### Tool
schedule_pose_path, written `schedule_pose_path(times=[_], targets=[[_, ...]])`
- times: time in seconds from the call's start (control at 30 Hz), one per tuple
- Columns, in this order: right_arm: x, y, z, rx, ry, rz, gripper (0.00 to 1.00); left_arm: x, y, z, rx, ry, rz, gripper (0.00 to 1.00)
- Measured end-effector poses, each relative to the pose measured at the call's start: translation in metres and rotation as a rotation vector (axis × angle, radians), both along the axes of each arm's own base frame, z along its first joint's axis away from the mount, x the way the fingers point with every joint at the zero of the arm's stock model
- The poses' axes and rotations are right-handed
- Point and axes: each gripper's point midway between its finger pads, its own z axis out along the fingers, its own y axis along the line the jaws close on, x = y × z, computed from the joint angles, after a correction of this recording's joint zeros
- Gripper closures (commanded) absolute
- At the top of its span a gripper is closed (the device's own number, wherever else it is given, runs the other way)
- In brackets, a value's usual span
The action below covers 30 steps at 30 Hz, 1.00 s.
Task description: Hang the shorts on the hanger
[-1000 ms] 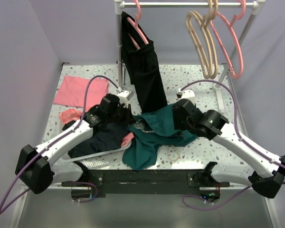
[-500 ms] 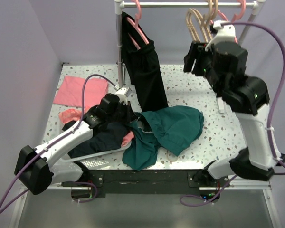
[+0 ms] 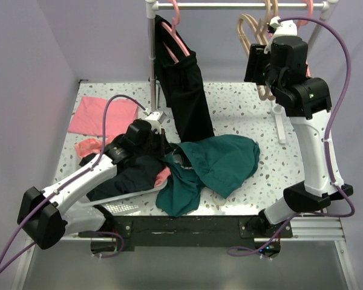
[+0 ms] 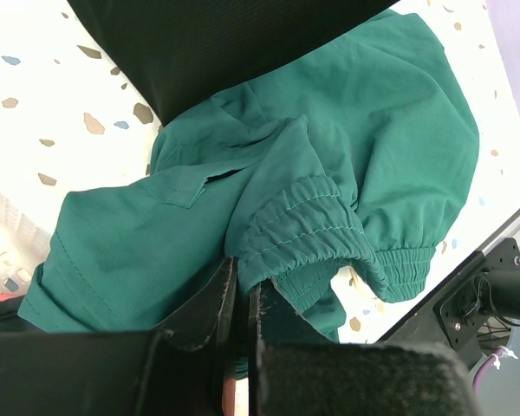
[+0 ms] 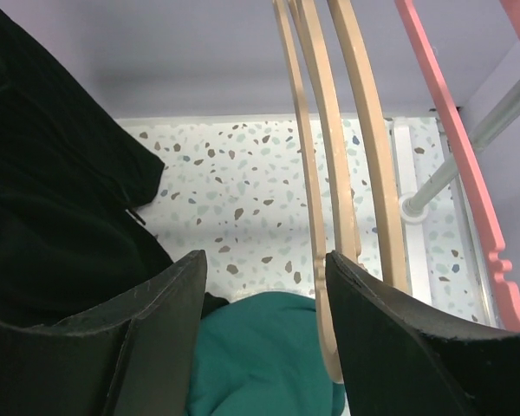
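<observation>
The teal shorts (image 3: 221, 160) lie crumpled mid-table. My left gripper (image 3: 164, 148) is shut on their elastic waistband; in the left wrist view the fingertips (image 4: 241, 279) pinch the gathered edge of the shorts (image 4: 355, 147). My right gripper (image 3: 253, 63) is raised to the rail beside the tan hanger (image 3: 249, 37). In the right wrist view it stands open (image 5: 265, 270) and empty. A bar of the hanger (image 5: 312, 199) hangs between the fingers, close to the right one, with the shorts (image 5: 260, 364) far below.
A long black garment (image 3: 184, 90) hangs on a pink hanger from the rail (image 3: 230, 5). More pink hangers (image 3: 296, 60) hang right of the tan ones. Pink cloths (image 3: 103, 115) lie at the back left. A white basket (image 3: 124, 202) holds dark clothes.
My right arm has swung up from the shorts on the table to the tan hangers at the rail. The shorts now lie spread to the right. The left gripper keeps its hold.
</observation>
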Motion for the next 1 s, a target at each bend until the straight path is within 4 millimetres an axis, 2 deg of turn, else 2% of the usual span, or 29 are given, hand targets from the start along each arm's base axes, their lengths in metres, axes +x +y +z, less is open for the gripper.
schedule_pose_path(times=[0.23,0.53,0.83,1.0], targets=[[-0.004,-0.004,0.003,-0.013,-0.017,0.007,0.40,0.000,0.000,0.000,0.000,-0.001,0.000,1.00],[0.008,-0.020,-0.015,-0.056,0.014,-0.044,0.40,0.000,0.000,0.000,0.000,-0.002,0.000,1.00],[0.018,-0.027,-0.032,-0.067,0.042,-0.065,0.41,0.000,0.001,0.001,0.001,-0.006,0.003,1.00],[0.023,-0.032,-0.036,-0.072,0.046,-0.077,0.48,0.000,0.002,0.000,0.008,-0.003,0.003,1.00]])
